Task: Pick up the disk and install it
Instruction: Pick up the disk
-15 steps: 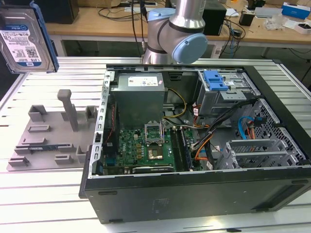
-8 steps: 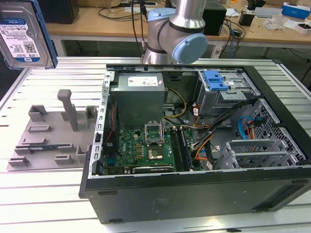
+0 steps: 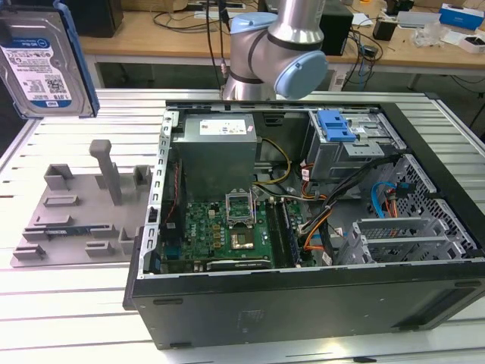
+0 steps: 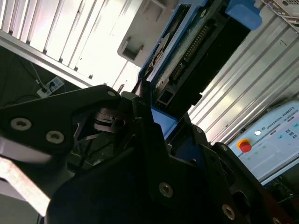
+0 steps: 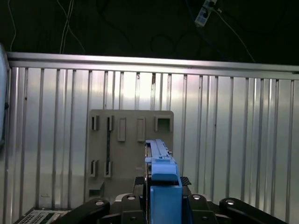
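Note:
The disk [image 3: 45, 64], a silver hard drive with a white-and-blue label in a blue carrier bracket, hangs in the air at the exterior view's far left, above the table. In the second wrist view my gripper [image 4: 154, 116] is shut on the blue bracket at one end of the disk [image 4: 196, 51], its black fingers [image 4: 140, 126] pressed against both sides. In the first wrist view the disk [image 5: 161, 161] stands edge-on between the jaws of the gripper [image 5: 162, 186], high above the grey holder plate [image 5: 131, 149].
The grey holder plate [image 3: 76, 220] with upright posts lies on the slatted aluminium table [image 3: 68, 303]. The open computer case [image 3: 303, 303] lies toward the exterior view's right, with power supply [image 3: 216, 152], motherboard [image 3: 220, 231] and a drive cage with a blue latch [image 3: 336, 125].

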